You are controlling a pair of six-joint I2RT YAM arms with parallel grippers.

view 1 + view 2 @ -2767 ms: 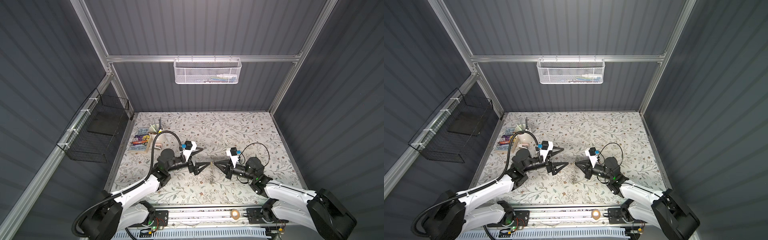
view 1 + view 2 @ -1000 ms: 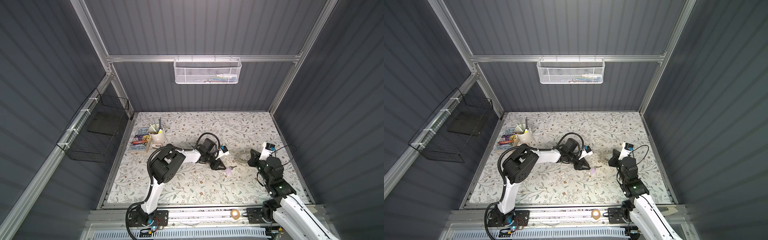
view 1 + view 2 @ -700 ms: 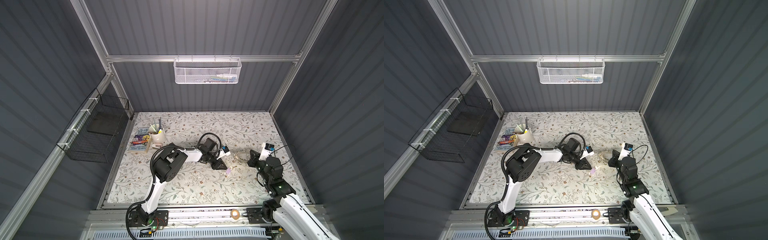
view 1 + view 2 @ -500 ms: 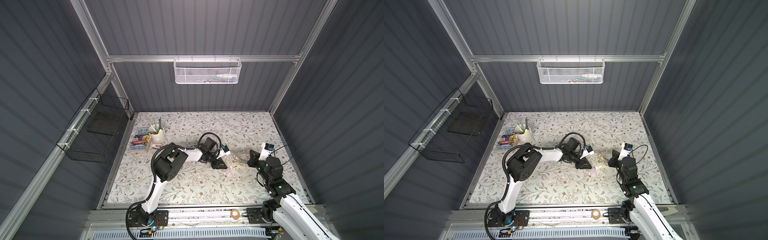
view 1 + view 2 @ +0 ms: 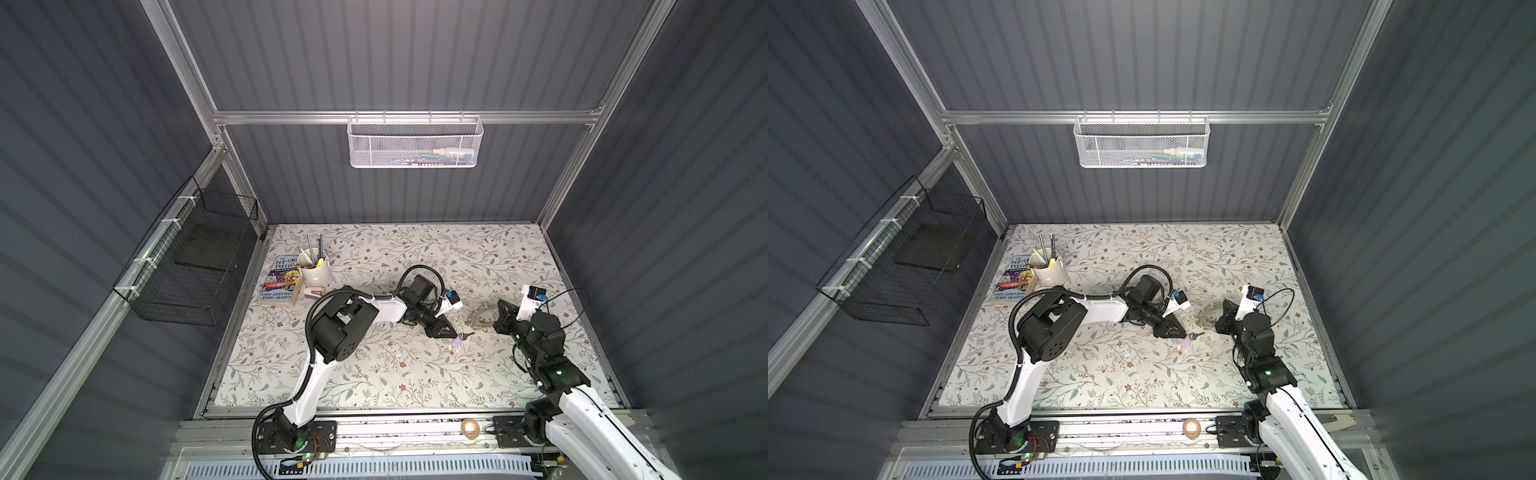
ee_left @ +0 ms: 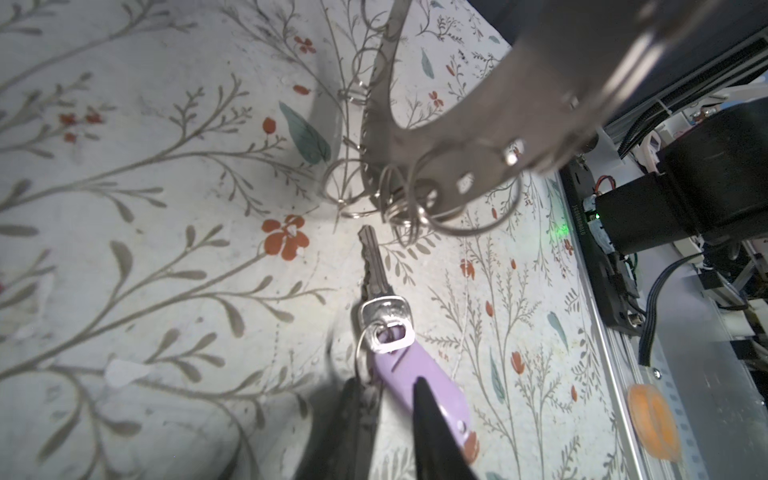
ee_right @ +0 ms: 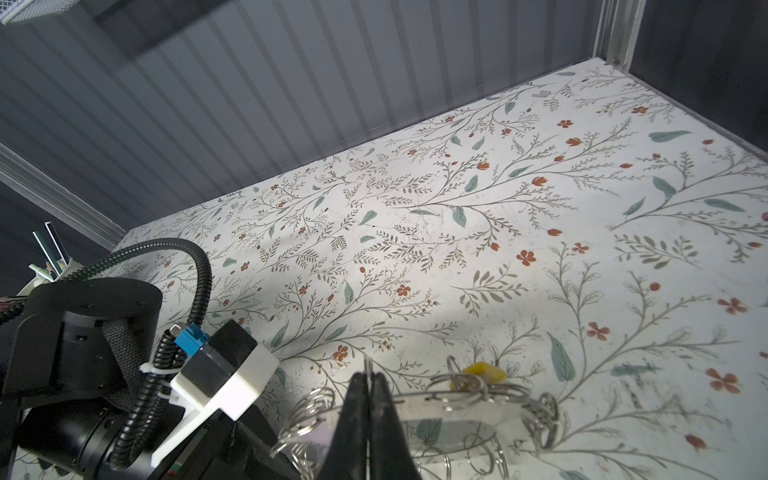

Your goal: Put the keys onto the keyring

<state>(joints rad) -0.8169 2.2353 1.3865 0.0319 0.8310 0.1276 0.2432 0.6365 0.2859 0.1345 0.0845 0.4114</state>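
Your right gripper point(image 7: 368, 386) clamps the keyring point(image 7: 457, 409); your left gripper point(image 6: 386, 386) straddles the lilac-tagged key point(image 6: 386, 316), grip unclear: pinch, lift, then thread.

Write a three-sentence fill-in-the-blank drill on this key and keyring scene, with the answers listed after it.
1. The keyring is clamped at its rim by the ___ pincer.
2. The tag on the key lying on the table at the left pincer is ___ in colour.
3. The other tag, peeking past the keyring in the right wrist view, is ___.

Missing words: right; lilac; yellow.
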